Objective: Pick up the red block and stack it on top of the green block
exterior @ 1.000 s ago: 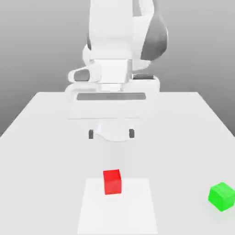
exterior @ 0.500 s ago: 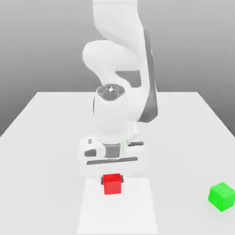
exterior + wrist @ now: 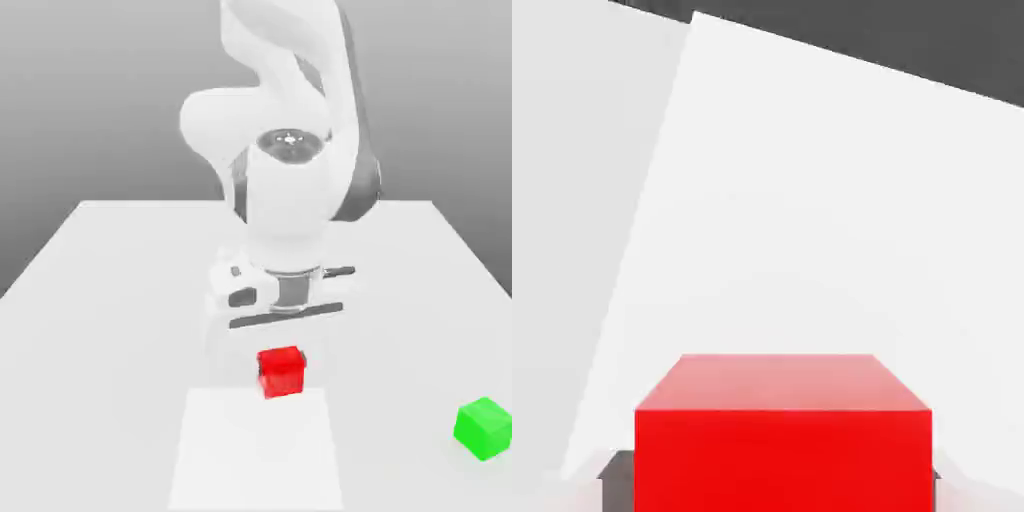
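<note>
The red block (image 3: 281, 372) hangs a little above the white table, and my gripper (image 3: 281, 368) is shut on it from above. In the hand view the red block (image 3: 782, 440) sits close up between two dark fingertips (image 3: 613, 472), one against each of its sides. The green block (image 3: 484, 428) rests on the table near the front, far toward the exterior view's right, well apart from the gripper and lower than the held block.
A brighter white square patch (image 3: 258, 450) lies on the table (image 3: 90, 300) just below and in front of the held block. The arm's bulky wrist and links (image 3: 290, 200) rise behind the gripper.
The gripper came down from high up and shut on the red block where it lay on the patch. It has since lifted the block and carried it toward the exterior view's right.
</note>
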You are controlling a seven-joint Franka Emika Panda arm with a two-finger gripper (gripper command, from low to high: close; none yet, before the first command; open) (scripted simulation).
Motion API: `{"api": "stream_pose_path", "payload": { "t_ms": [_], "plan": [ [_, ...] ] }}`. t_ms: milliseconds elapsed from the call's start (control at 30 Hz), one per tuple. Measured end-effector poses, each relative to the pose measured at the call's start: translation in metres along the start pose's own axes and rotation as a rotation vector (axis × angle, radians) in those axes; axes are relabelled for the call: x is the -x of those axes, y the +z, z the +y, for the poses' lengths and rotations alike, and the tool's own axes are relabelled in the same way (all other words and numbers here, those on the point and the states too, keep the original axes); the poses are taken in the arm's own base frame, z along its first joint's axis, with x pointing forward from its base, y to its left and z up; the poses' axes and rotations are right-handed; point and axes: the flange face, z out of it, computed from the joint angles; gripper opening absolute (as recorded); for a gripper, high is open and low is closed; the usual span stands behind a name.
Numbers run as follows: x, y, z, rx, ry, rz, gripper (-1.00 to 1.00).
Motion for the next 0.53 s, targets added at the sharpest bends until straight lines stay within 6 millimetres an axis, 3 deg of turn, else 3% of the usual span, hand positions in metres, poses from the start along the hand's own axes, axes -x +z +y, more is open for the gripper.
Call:
{"api": "stream_pose_path", "payload": {
  "t_ms": [100,233,300,400,433,533],
  "plan": [
    [0.016,-0.01,-0.075,0.0,-0.176,0.002,-1.0],
    [0.054,-0.024,-0.167,-0.013,-0.381,-0.001,-1.0],
    [0.062,-0.011,-0.185,-0.016,-0.417,-0.002,-1.0],
    [0.066,0.026,-0.191,-0.017,-0.429,-0.003,-1.0],
    [0.066,0.034,-0.191,-0.017,-0.43,-0.003,1.0],
    [0.066,0.034,-0.191,-0.017,-0.43,-0.003,1.0]
  ]
}}
